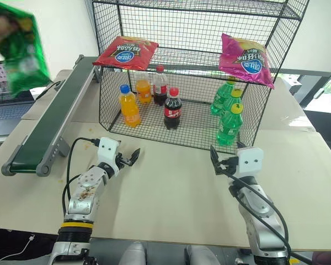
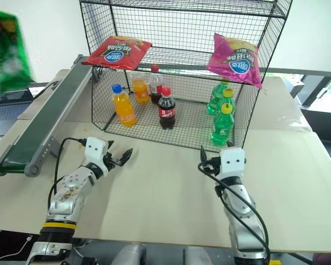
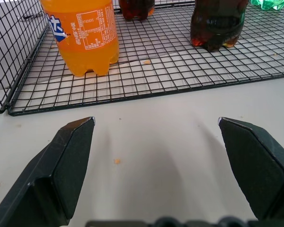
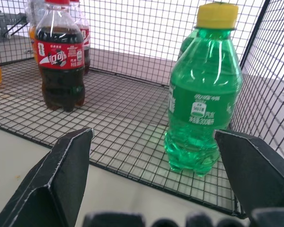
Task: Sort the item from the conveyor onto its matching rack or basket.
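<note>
Green and glossy, the flat foil snack bag (image 1: pixel 22 52) hangs blurred in the upper left of the frame, in the air above the far end of the long dark green conveyor belt (image 1: pixel 47 130), with what looks like a person's hand (image 1: pixel 0 27) at its top edge; it is not yet on the belt. Both tools rest over the pale surface (image 1: pixel 171 193) in the lower half of the frame: the left tool (image 1: pixel 128 159) is spread wide and empty, and the right tool (image 1: pixel 216 160) is likewise released, holding nothing. Behind them stands the large black wire-mesh rack (image 1: pixel 198 33). I judge the bag light, crinkly and slippery, its air-filled middle giving under pressure, so a pinch on a sealed edge seam should hold best.
</note>
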Available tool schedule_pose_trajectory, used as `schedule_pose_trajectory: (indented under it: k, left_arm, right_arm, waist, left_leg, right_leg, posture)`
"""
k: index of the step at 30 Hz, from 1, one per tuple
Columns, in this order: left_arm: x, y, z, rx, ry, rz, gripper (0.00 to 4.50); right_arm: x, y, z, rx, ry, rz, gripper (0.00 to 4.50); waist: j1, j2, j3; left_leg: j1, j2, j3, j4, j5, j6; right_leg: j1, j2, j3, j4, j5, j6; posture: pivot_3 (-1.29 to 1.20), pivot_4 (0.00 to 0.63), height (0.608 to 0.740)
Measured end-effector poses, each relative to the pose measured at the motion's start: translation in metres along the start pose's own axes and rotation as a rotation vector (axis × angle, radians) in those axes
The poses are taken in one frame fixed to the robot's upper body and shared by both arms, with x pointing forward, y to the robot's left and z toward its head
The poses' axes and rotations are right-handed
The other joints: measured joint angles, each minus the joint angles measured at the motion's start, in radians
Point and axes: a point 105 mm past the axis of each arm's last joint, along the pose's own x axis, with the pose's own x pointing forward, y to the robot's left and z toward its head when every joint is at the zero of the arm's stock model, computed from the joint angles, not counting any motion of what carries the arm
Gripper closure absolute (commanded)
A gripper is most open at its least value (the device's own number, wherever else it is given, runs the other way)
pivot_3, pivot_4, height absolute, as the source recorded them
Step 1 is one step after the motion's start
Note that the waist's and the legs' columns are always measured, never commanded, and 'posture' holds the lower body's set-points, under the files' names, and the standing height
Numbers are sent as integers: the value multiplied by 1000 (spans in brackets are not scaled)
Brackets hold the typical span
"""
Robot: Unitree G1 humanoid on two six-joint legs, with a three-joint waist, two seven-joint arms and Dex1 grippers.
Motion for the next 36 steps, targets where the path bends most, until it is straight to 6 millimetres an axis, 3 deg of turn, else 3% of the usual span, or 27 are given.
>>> schedule_pose_trajectory:
  k: [19, 22, 27, 36]
  left_arm:
    - [-15, 9, -5, -7, 8, 21, 48]
    - [-29, 2, 7, -99, -35, -33, 48]
    - [-62, -5, 30, -180, -56, -117, 48]
    - [-137, 51, 53, -591, -134, 54, 48]
  right_arm:
    - [0, 6, 0, 15, -1, 45, 0]
    - [3, 6, 5, -7, -5, 100, 0]
    - [10, 15, 40, -23, -80, 296, 0]
    - [4, 58, 95, 61, -204, 795, 0]
  waist:
    - [-1, 0, 0]
    - [-3, 0, 0]
    - [-21, 0, 0]
    - [-28, 0, 0]
  left_leg:
    - [0, 0, 0, 0, 0, 0]
    - [0, 0, 0, 0, 0, 0]
    - [1, 1, 0, 0, 0, 0]
    - [1, 3, -1, 2, -2, 3]
  right_leg:
    - [0, 0, 0, 0, 0, 0]
    - [0, 0, 0, 0, 0, 0]
    - [1, 0, 0, 1, 0, 0]
    - [2, 1, -2, 0, 0, 0]
  posture:
    - [0, 150, 740]
    - [0, 150, 740]
    - [0, 150, 740]
    - [0, 150, 740]
